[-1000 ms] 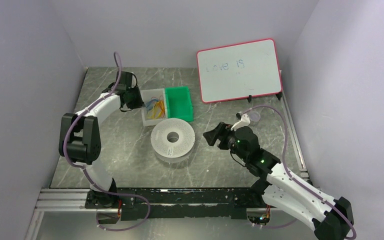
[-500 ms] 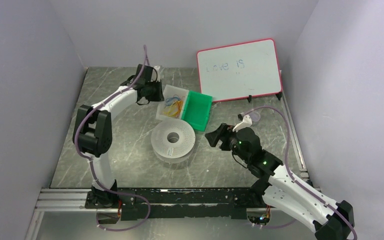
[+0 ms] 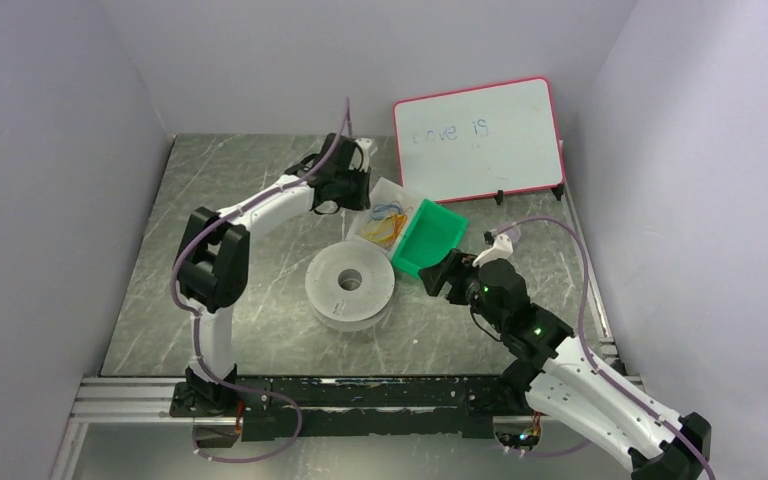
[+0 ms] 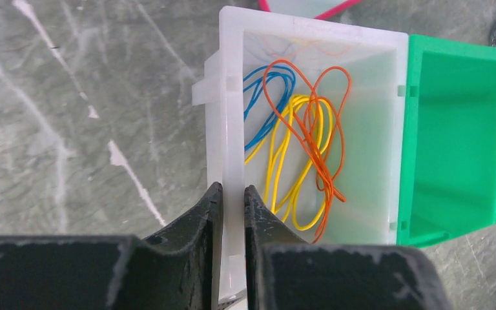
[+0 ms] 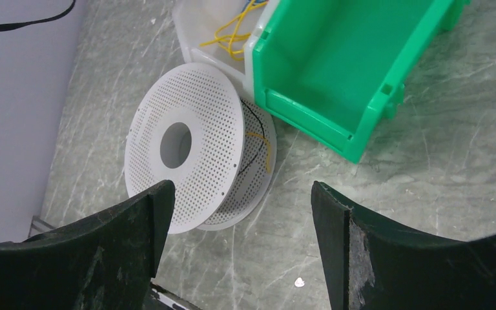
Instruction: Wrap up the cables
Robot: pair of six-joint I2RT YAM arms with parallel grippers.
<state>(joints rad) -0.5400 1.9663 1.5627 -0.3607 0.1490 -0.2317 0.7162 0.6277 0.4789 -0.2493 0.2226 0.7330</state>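
Observation:
The cables [image 4: 316, 129], thin orange wire, lie tangled with yellow and blue loops inside a white bin [image 4: 231, 97]. My left gripper [image 4: 232, 200] is shut on that bin's left wall, one finger outside and one inside. Seen from above, the left gripper [image 3: 358, 195] holds the white bin [image 3: 392, 188] at the back centre. A white perforated spool [image 3: 350, 300] lies flat in front of the bin. My right gripper [image 3: 438, 275] hovers open to the right of the spool. Through the right wrist camera, the spool [image 5: 213, 123] shows beyond the empty right gripper [image 5: 242, 200].
An empty green bin [image 3: 430, 235] is joined to the white bin's right side, its near corner close to the spool and the right gripper. A red-framed whiteboard [image 3: 478, 140] leans on the back wall. Some black and yellow wire [image 5: 258, 142] sits on the spool's core.
My left arm has swung right, dragging and turning the white and green bins from the back left toward the centre. The right gripper shifted slightly right and nearer, staying open.

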